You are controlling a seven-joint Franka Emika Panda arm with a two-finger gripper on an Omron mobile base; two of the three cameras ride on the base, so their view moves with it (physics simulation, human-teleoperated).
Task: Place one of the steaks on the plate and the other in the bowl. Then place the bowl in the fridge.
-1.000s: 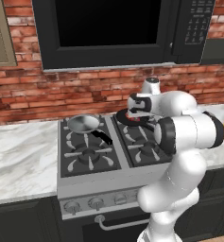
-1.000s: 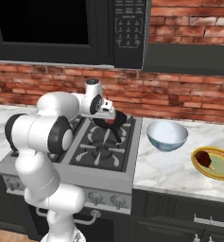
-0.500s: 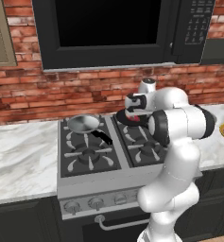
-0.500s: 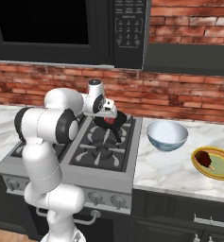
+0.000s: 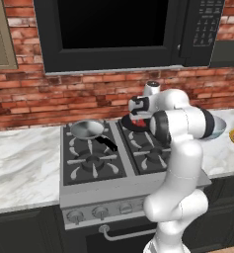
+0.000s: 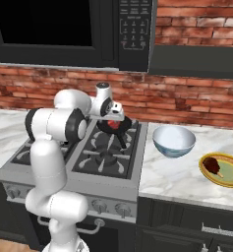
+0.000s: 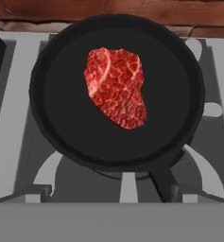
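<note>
A silver pan [image 5: 87, 129] is sitting on the stove's [image 6: 103, 157] back left burner. The open gripper [image 6: 114, 117] is hovering over the black pan [image 7: 116, 92], where the red steak [image 7: 116, 88] is lying. The bowl [image 6: 173, 140] is standing on the counter [image 6: 179, 174], then the plate [image 6: 225, 171] carrying the brown food item [image 6: 212, 164].

You get even, soft light all round, with faint shadows under the black pan [image 7: 116, 90]; the rendering is slightly soft, no glare, no edge distortion.

Red steak [image 7: 115, 87] — in black pan [image 7: 61, 137]
</note>
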